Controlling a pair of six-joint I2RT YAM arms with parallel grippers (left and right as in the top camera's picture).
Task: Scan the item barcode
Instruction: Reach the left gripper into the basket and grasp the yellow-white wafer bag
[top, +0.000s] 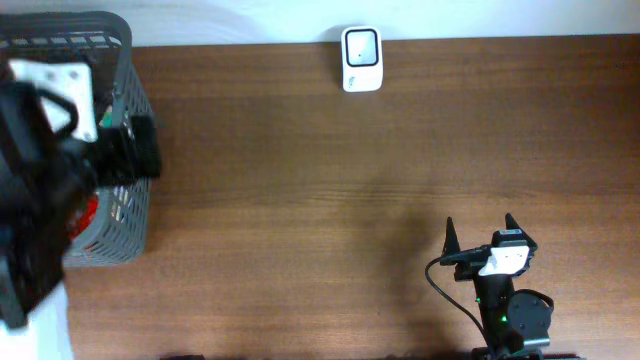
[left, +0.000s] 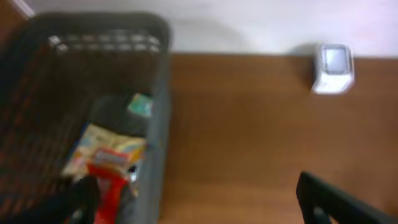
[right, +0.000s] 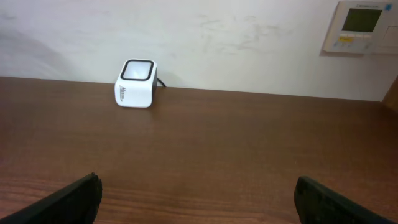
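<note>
— Brown wood is all I see under your right gripper (right: 198, 182). How do its fingers stand?

— Wide apart, with 1 dark tip at each lower corner of your right wrist view. Only bare table (right: 205, 137) lies between them. From overhead it sits low at the near edge, well apart from everything else.

— And the scanner?

— Your scanner (right: 135, 83) is the small white box with a dark window. It stands at the far edge of the table against the pale wall (right: 186, 37), ahead of your right gripper and left of centre. A wall panel (right: 360, 25) hangs up at the right.

— Where is the thing to scan?

— Down in the grey mesh basket (left: 158, 124) at the table's left end. Your left wrist view is blurred, but you can make out a pale yellow packet (left: 106, 149) lying in it. A red pack (left: 111, 190) touches its near end, and beyond it lies something with a green label (left: 140, 104). I cannot tell you which 1 bears the barcode.

— Left gripper?

— Your left gripper (left: 196, 186) hangs above the basket's right wall. Its fingers are spread wide, 1 over the inside and 1 over the table, holding nothing.
</note>
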